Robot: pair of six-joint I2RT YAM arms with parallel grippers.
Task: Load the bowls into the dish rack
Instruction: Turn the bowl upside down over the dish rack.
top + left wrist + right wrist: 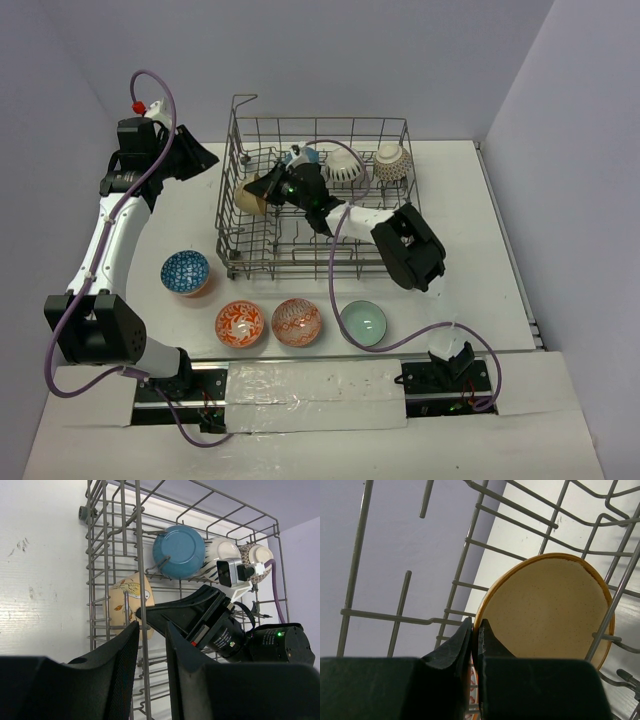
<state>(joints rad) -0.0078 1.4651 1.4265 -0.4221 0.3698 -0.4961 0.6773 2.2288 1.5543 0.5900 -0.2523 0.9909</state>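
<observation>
The dish rack (318,250) stands mid-table. Inside it my right gripper (262,186) is shut on the rim of a tan bowl (248,199), held on edge against the rack's left wall. The right wrist view shows both fingers pinching that bowl (550,610) at its rim, gripper (475,627). At the rack's back stand a teal-blue bowl (303,156), a white striped bowl (347,168) and a brown patterned bowl (392,162). My left gripper (207,157) hangs open just outside the rack's left wall; a rack wire (140,570) shows in its gap (150,630).
Four bowls sit on the table before the rack: blue-white patterned (186,272), two orange-red patterned (240,323) (297,321), and pale green (363,323). The right arm's elbow (412,250) overhangs the rack's front right corner. Walls close in at the back and both sides.
</observation>
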